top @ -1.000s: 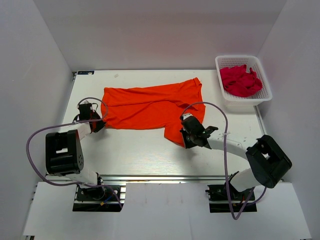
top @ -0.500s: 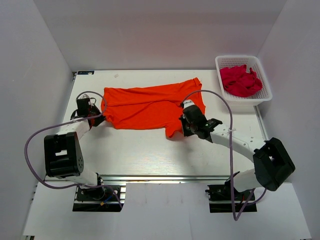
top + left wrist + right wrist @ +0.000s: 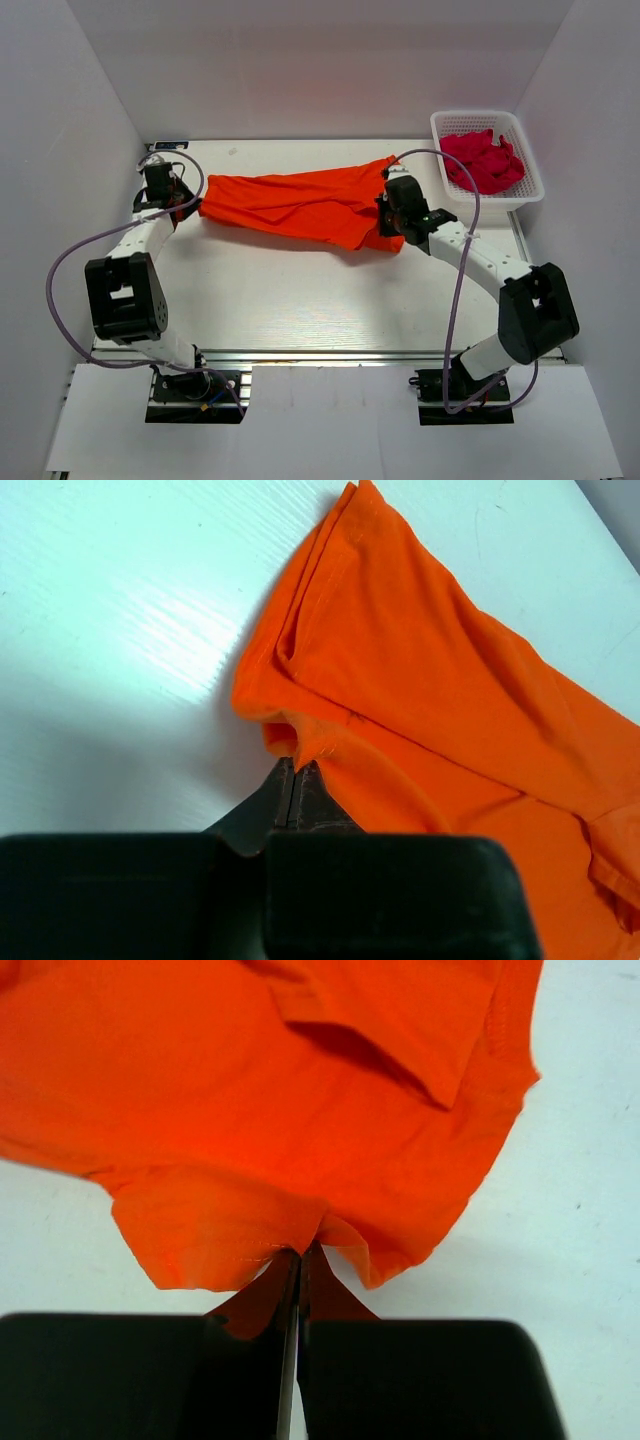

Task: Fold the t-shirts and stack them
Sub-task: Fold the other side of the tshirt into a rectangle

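White tabletop (image 3: 300,300) carried every item observed. Largest upon it was the orange fabric t-shirt (image 3: 290,200), which lay across the far half of the surface as a long, loosely doubled-over band, its left end near the far-left corner and its right end near the basket. A white perforated plastic basket (image 3: 490,207) stood at the far-right corner, apart from the orange garment, and held crumpled crimson garments (image 3: 482,162) heaped inside it. The left gripper (image 3: 295,775) was at the shirt's left end; its fingers were pressed together, pinching a small bunched portion of the hemmed edge, with layered folds running away from that point. The right gripper (image 3: 300,1260) was at the shirt's right end, fingers closed tightly on a fold at the near edge of the fabric, a hemmed flap hanging just left of the pinch. Both pinched edges were lifted off the surface.
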